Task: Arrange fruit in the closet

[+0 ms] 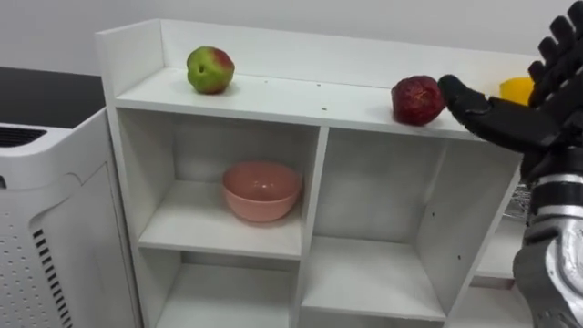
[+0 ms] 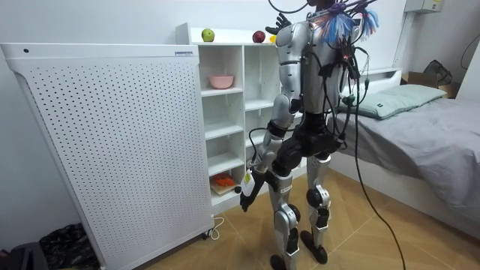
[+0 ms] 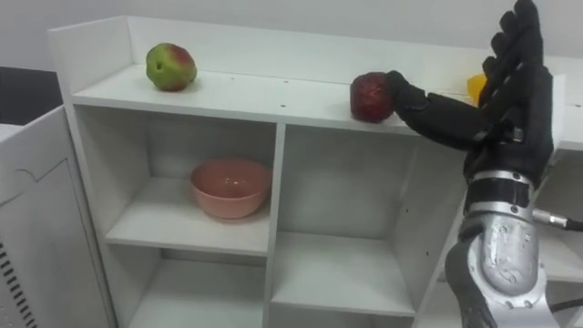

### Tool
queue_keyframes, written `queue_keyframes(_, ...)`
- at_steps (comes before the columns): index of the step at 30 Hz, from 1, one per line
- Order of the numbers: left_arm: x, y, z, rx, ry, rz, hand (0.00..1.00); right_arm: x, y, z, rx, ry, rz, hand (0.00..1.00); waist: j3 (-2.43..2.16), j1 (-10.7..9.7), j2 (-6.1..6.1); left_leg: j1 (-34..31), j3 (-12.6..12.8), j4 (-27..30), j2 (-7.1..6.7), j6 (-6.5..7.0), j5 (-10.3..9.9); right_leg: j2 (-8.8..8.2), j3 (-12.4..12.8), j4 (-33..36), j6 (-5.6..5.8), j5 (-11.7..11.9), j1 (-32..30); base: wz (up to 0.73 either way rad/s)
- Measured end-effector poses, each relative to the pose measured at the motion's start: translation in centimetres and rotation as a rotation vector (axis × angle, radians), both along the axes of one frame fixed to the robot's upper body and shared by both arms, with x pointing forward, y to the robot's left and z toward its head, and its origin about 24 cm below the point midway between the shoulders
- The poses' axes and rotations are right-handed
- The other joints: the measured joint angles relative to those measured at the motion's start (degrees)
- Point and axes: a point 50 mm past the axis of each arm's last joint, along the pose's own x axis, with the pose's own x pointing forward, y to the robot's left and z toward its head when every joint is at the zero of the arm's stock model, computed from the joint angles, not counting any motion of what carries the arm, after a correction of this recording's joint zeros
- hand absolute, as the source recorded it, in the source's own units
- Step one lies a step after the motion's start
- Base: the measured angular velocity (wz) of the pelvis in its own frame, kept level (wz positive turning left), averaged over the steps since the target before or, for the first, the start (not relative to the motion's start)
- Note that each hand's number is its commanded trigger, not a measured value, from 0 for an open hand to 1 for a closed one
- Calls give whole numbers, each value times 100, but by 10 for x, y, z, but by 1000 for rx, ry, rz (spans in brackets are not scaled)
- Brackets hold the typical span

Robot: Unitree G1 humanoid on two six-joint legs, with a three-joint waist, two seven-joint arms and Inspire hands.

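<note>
Left eye view puts my right hand (image 3: 510,107) up at the top board of the white closet (image 1: 273,97). Its fingers (image 3: 521,41) are straight, apart and pointing upward, and nothing is clamped in them. My thumb (image 3: 421,98) reaches out sideways in front of the right side of the red fruit (image 1: 415,100), which sits on that top board. A yellow fruit (image 1: 516,89) lies just behind my hand on the same board. A green-and-red apple (image 1: 210,69) rests well apart, toward the left end. One level down, in the left compartment, stands a pink bowl (image 1: 261,190).

Room view shows me upright, facing the closet. My left hand (image 2: 247,196) hangs low beside my thigh — too small there to tell its state.
</note>
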Motion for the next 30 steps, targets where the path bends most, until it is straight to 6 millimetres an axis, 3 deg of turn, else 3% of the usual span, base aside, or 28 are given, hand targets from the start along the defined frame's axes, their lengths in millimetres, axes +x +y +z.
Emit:
queue_keyframes(6, 5, 4, 2, 3, -9, -7, 0, 5, -3, -5, -54, 56, 27, 0, 10, 68, -84, -57, -5, -14, 4, -3, 2, -4, -60, -12, -5, 3, -29, 0)
queue_keyframes(11, 8, 8, 4, 11, -13, -10, 0, 14, 0, 3, -84, 72, 49, 0, -29, 133, -196, -95, -19, 9, 2, -3, 3, -11, -111, -12, -4, 4, -53, 1)
queue_keyframes(16, 7, 9, 4, 7, -8, -10, 0, 18, 10, 10, -123, 56, 97, 0, -24, 174, -196, -81, -83, 10, 12, -6, 4, -15, -238, -14, -4, 4, -12, 8)
queue_keyframes(20, 5, 9, 4, 3, 8, -2, 0, 24, 13, 4, -145, 97, 137, 0, -20, 268, -192, -89, -103, 13, 7, -6, 4, -19, -245, -13, -5, 5, -18, 0)
queue_keyframes(30, 3, 10, 4, 9, 27, 5, 0, 28, 8, 3, -163, 125, 161, 0, -10, 284, -178, -134, -218, 5, 7, -10, 5, -17, -371, -13, -5, 5, -21, 4)
